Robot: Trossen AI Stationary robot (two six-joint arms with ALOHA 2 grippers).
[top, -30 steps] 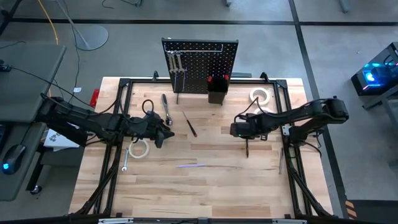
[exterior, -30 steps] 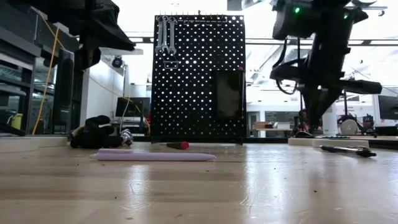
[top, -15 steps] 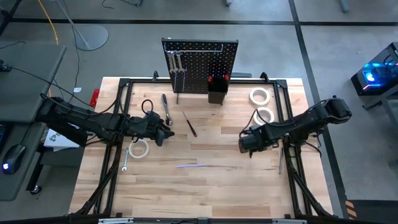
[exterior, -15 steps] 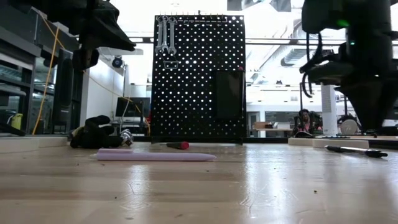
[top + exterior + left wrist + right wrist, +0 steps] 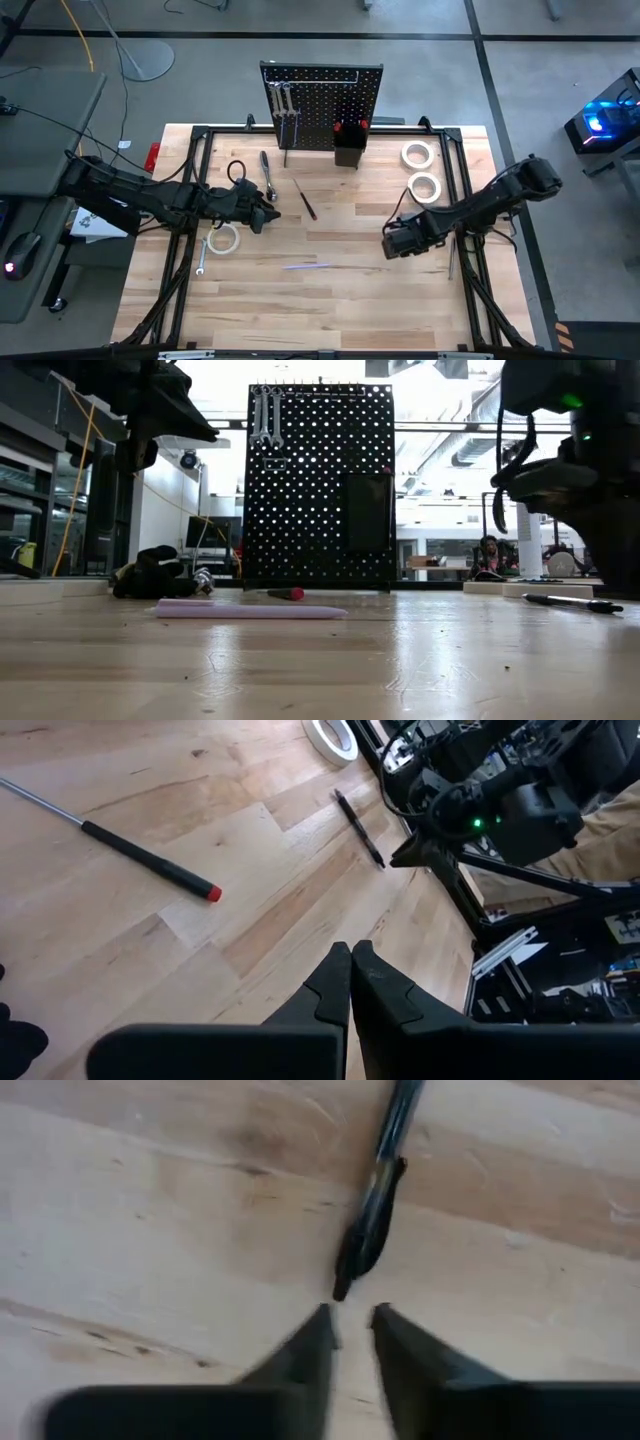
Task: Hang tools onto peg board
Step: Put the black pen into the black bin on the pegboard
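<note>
The black peg board stands at the table's far edge, with silver wrenches hanging on it and a black bin. My right gripper points down, slightly open, just short of one end of a slim dark tool lying flat on the table near the right rail. My left gripper is shut and empty, above the table's left part. A red-tipped screwdriver, a ratchet, a wrench and white tape rolls lie on the tabletop.
A pale purple stick lies near the table's middle. Black frame rails run along the left and right sides. A silver tool and a tape roll lie close to my left gripper.
My right gripper has gone toward the table's near edge and sunk lower, rolling its wrist as it went, and now stands over the dark tool's end.
</note>
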